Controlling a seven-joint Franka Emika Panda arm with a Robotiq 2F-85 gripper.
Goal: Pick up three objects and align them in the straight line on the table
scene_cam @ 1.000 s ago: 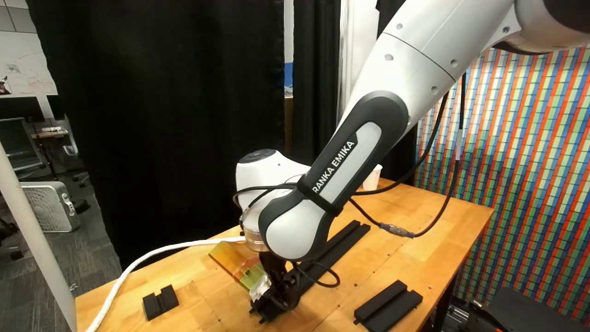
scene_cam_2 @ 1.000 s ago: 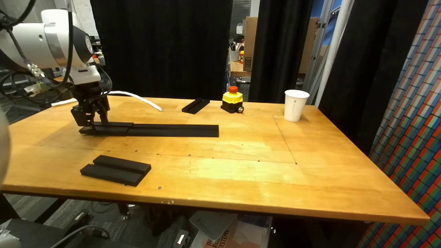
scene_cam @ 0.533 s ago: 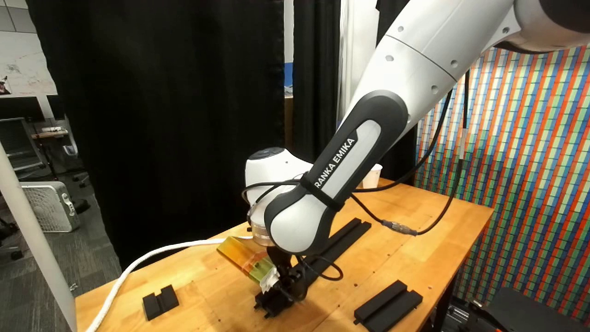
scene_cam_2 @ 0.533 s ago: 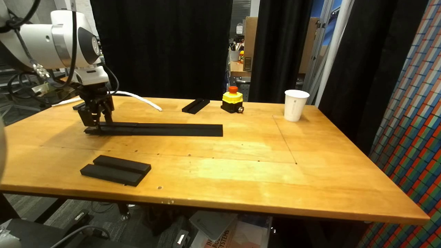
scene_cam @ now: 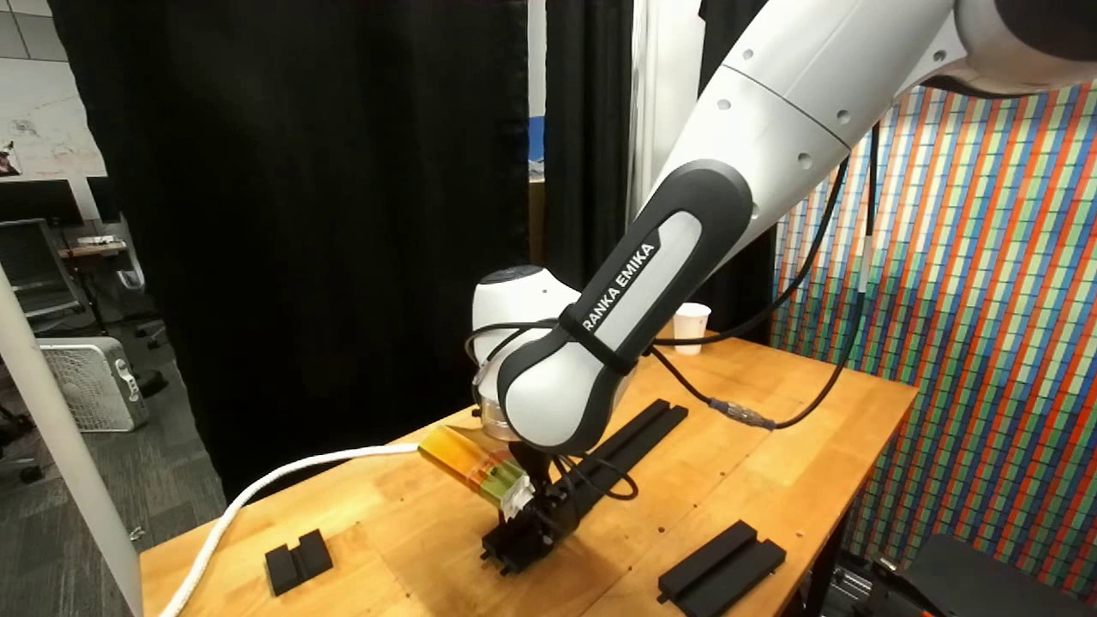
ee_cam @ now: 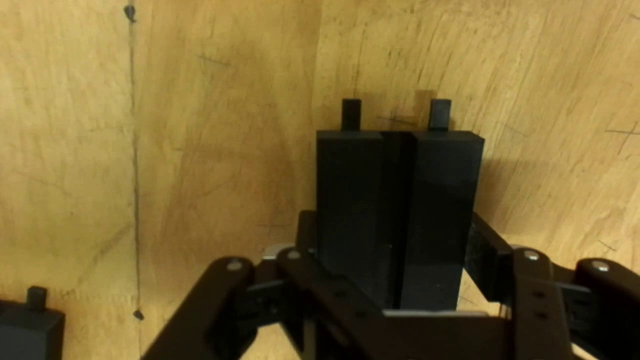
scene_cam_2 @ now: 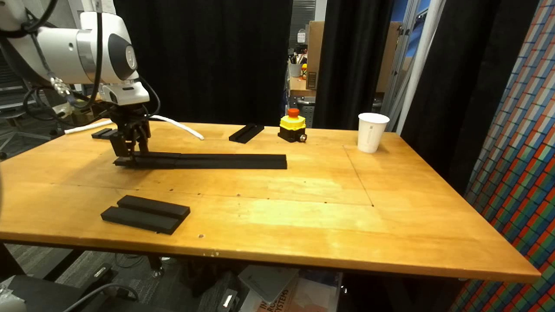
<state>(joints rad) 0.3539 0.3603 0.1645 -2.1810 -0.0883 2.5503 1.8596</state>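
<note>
Gripped bar (ee_cam: 395, 210) lies flat on the bench (scene_cam_2: 321, 234), black, grooved lengthwise, at one end of a row. End effector (ee_cam: 394, 240) is clamped on it across the width, holding both long sides, which lets the bar's length run along the row and leaves its pegs (ee_cam: 440, 115) free at the outer end. Long bar (scene_cam_2: 232, 162) sits in line with it, end to end in an exterior view; they look touching, but can't rule out a thin gap. Step is probably squaring or seating that joint, hence the firm hold; gripping low, close to the bench, should limit tipping. Likely third bar (scene_cam_2: 246, 133) lies aslant near the emergency stop (scene_cam_2: 292, 125), out of the row, so task looks partly done; it may be meant for the pegged end. Wider slab (scene_cam_2: 145, 214) is off toward the bench's near edge in that view, stubby block (scene_cam: 298, 561) well apart on the opposite side; both seem left out of the line as extras. Cup (scene_cam_2: 373, 132) stands upright, well apart from the row.
</note>
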